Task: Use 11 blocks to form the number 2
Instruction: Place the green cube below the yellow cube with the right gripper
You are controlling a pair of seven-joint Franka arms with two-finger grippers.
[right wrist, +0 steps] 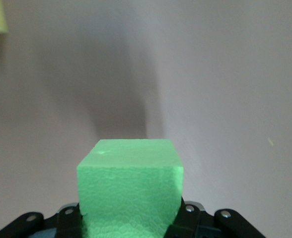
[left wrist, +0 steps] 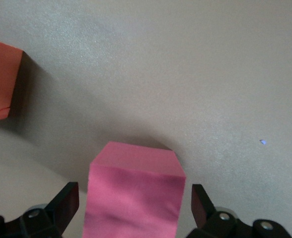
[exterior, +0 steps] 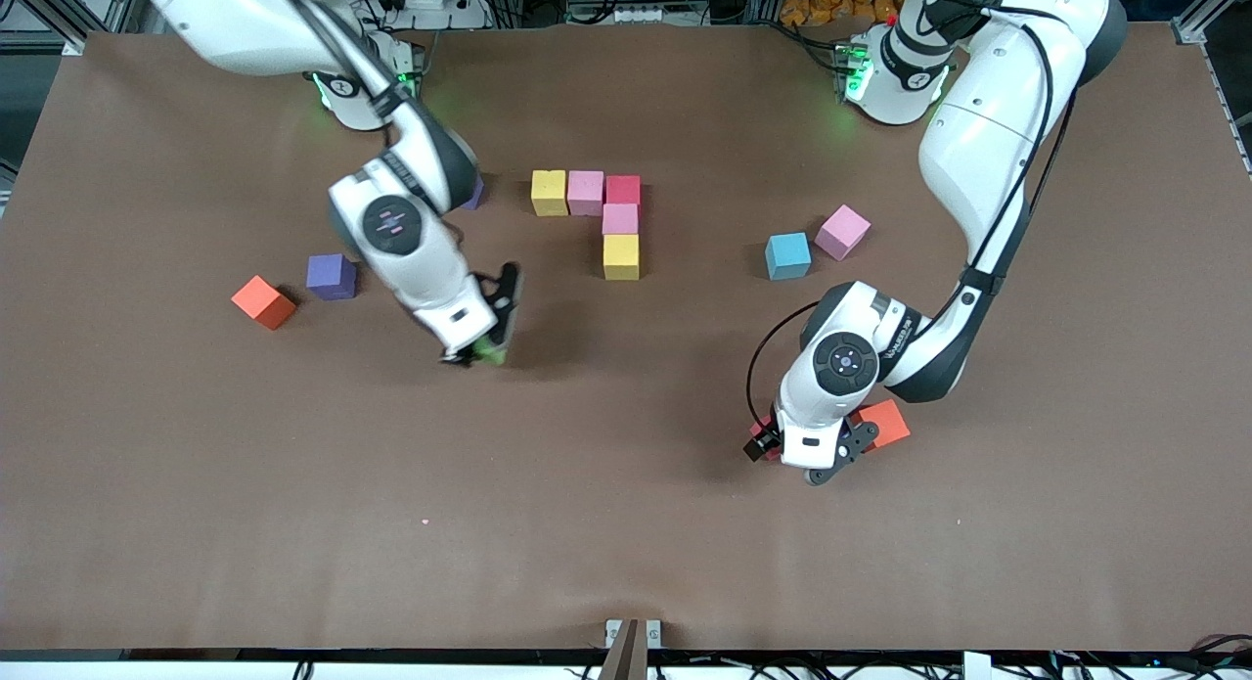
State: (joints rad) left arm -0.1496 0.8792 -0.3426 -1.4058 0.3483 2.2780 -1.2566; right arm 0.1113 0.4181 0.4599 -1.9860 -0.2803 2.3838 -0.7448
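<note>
The brown table [exterior: 626, 523] carries a partial number 2 [exterior: 604, 215] near the robots' bases: a top row of yellow, pink and red blocks, with a pink block and a yellow block [exterior: 621, 256] running down from the red one toward the front camera. Five of eleven look placed.

Your right gripper [exterior: 481, 347] hangs over bare table, nearer the right arm's end than the digit, its fingers pinching a green block [right wrist: 130, 191]. This looks like the carry for the middle row. I would bring it alongside the lower yellow block, on the side toward the right arm's end, with faces square, and lower it until it sits flush before you release; a skewed set-down could nudge the column.

Your left gripper [left wrist: 135, 208] sits low toward the left arm's end, fingers [left wrist: 64, 203] spread on either side of a pink block [left wrist: 132, 198] without touching it, with an orange block [exterior: 883, 422] just beside. Centre on the pink block before closing, and keep clear of the orange one.
</note>
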